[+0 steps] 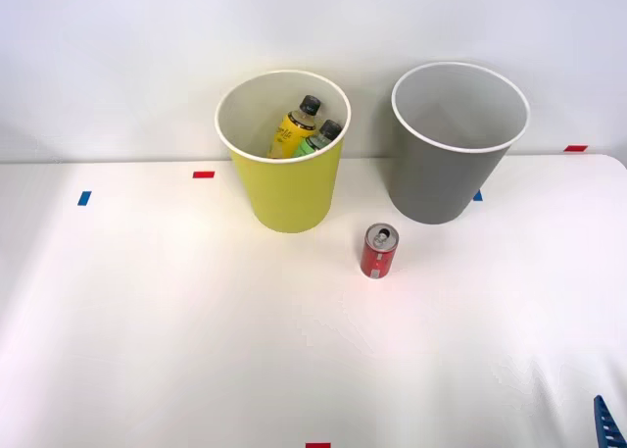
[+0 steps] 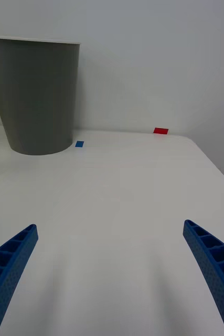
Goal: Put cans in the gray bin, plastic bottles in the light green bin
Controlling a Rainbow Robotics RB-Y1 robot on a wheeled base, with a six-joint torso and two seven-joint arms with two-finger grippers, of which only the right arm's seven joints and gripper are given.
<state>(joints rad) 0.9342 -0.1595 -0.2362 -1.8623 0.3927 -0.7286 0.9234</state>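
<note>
Red can (image 1: 380, 251) with silver pull-tab top stands upright; right gripper (image 2: 112, 262) wide open, empty.

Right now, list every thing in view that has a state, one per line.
Red can: upright on the table, between the bins, not yet binned.
Yellow-label bottle: leaning inside the light green bin.
Green-label bottle: leaning inside the same bin.
Gray bin: upright, nothing seen inside.
Right gripper: open, holding nothing, above the table.
</note>
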